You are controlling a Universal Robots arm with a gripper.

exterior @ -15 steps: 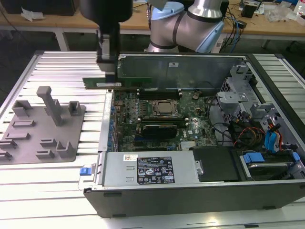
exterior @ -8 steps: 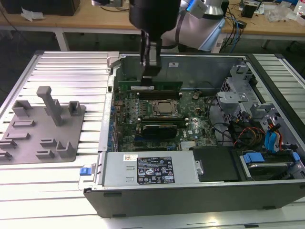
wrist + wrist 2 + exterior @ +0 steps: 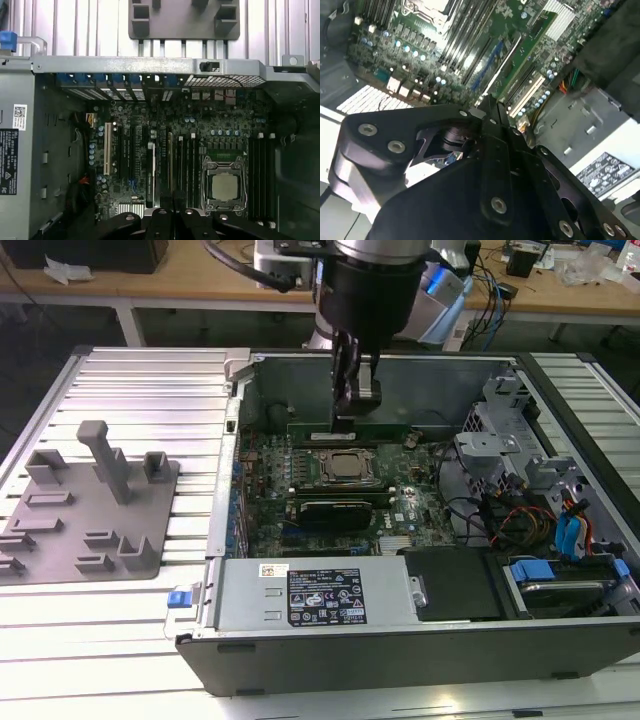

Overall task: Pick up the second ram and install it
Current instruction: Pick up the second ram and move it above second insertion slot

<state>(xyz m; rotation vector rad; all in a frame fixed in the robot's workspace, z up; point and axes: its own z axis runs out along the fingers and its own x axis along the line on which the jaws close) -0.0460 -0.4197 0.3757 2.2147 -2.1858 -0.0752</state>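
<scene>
My gripper [image 3: 346, 420] reaches down into the open computer case [image 3: 230, 540] and is shut on the second ram [image 3: 390, 430], a long thin green stick held level by its middle. In the exterior view the stick shows just behind the silver processor [image 3: 345, 468]. In the second wrist view the ram [image 3: 525, 47] runs away from the gripper [image 3: 490, 102] over the motherboard. In the first wrist view the gripper [image 3: 172, 217] hangs over the row of memory slots [image 3: 187, 165] beside the processor [image 3: 225, 186]. Whether the ram touches a slot I cannot tell.
A dark stick [image 3: 335, 508] sits in a slot in front of the processor. The power supply [image 3: 300, 595] fills the case's near side. Drive bays and loose cables [image 3: 560, 530] crowd the exterior view's right. A grey parts fixture [image 3: 90, 510] lies outside the case on the left.
</scene>
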